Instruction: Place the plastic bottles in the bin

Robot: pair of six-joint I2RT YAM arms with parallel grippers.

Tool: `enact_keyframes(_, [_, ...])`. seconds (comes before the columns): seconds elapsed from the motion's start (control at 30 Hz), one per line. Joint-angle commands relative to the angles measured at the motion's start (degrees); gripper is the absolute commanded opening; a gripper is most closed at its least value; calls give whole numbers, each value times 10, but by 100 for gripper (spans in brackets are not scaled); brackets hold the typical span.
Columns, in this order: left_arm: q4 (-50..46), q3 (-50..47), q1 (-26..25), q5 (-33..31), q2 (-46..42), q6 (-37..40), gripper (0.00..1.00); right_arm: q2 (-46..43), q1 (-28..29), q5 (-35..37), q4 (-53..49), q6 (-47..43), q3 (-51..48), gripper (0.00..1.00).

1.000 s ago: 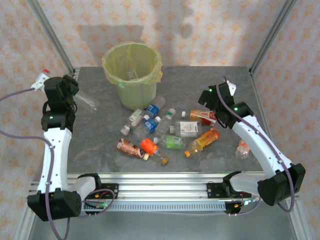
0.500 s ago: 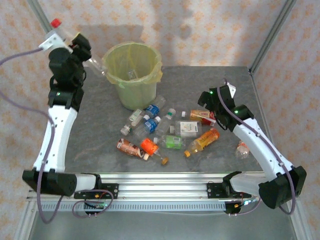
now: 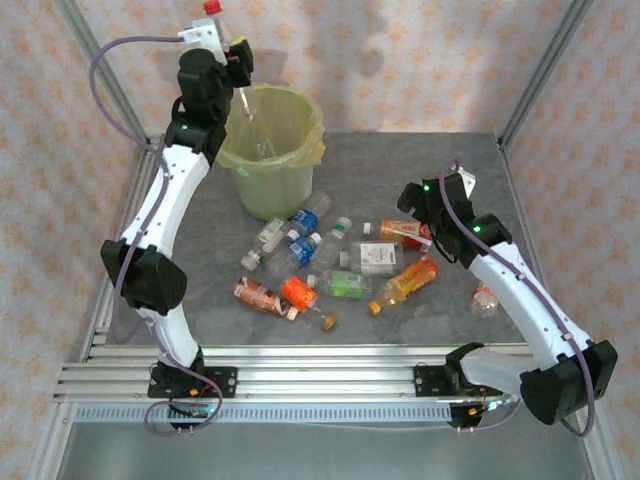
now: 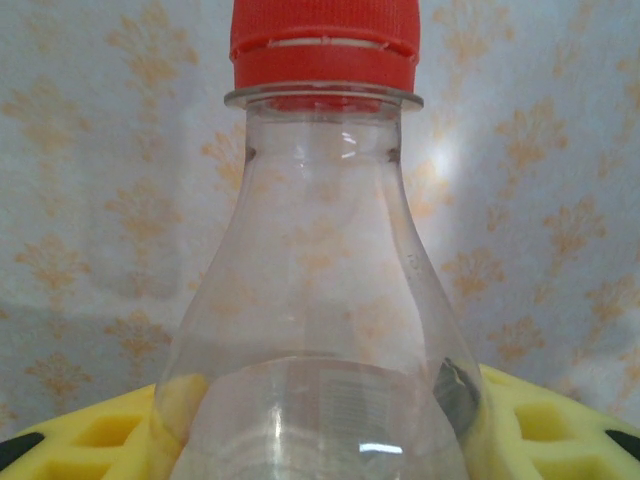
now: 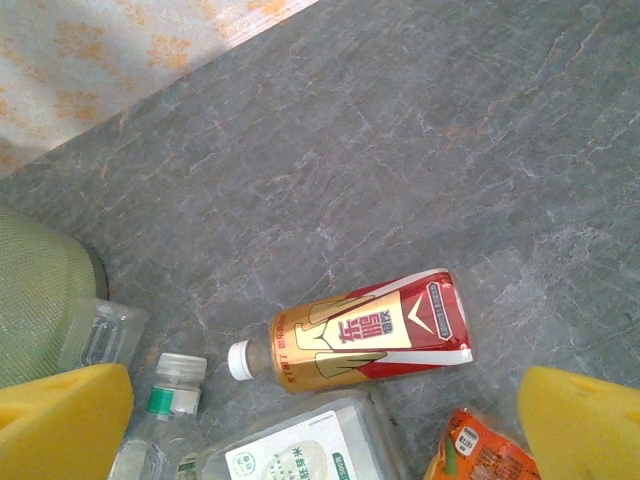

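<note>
Raised from the left side of the table (image 3: 200, 260) a second ago, the left gripper (image 3: 232, 74) now stands high over the bin (image 3: 268, 182) at the table's far edge. Its jaws are partly closed across the body of a clear bottle (image 4: 320, 300), just below the shoulder. The bottle is nearly upright, with its red cap (image 3: 211, 8) uppermost. Its lower end appears to hang over the bin's mouth, near the left rim. The right gripper (image 5: 320, 420) has not shifted. Its jaws stand wide apart above a red-and-gold bottle (image 5: 365, 330) lying on its side towards the table's right edge. The remaining bottles (image 3: 320, 265) lie heaped mid-table, with one stray bottle (image 3: 485, 298) near the right edge.

Handling, as judged: the bottles look empty, so they should be light, with thin, smooth walls that dent when squeezed. Those lying on their sides may roll. A moderate grip across the widest part of the body suits them best. The tapered neck would probably slip.
</note>
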Motion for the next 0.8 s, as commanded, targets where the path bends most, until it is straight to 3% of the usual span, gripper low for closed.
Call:
enact_keyframes(0.0, [46, 15, -1, 15, 13, 42, 50, -14, -4, 12, 0, 11, -9, 99])
enact_keyframes(0.2, [119, -35, -2, 6, 37, 48, 50, -15, -3, 15, -2, 15, -12, 99])
enact_keyframes(0.43, [99, -46, -4, 9, 80, 43, 50, -13, -4, 39, -39, 37, -9, 99])
enact_keyframes(0.77, [101, -74, -5, 10, 110, 43, 51, -47, -4, 126, -79, 82, -45, 99])
